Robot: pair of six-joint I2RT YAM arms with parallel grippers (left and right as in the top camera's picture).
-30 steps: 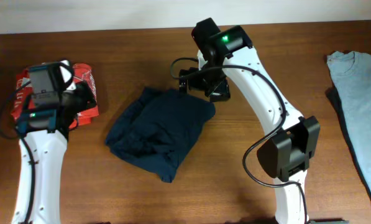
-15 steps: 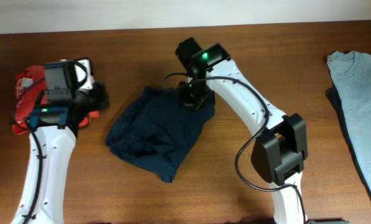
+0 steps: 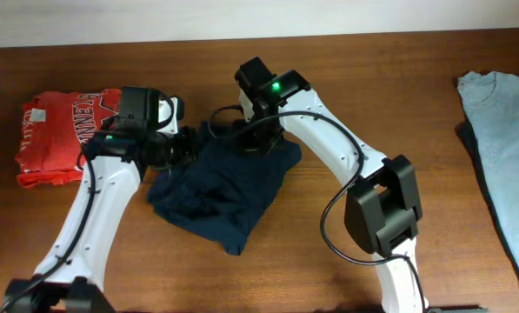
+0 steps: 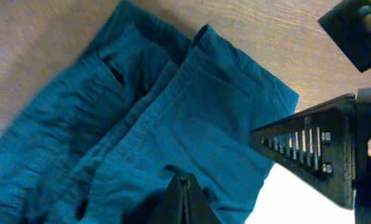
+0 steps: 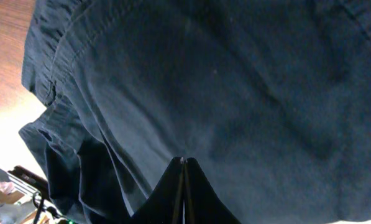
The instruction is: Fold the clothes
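navy clothes (image 3: 220,187) lie crumpled; left end effector (image 4: 184,182) and right end effector (image 5: 183,162) both clenched.

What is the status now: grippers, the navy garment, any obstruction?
Left gripper and right gripper both shut, over the navy garment; grip unclear. Garment crumpled, not yet folded. Red shirt lies apart, nothing in the way.

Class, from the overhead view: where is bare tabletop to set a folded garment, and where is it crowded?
Free: wood between the right arm and the grey-blue T-shirt; the front strip between both arms, below the navy garment. Crowded: its far edge, where left tool and right tool sit close.
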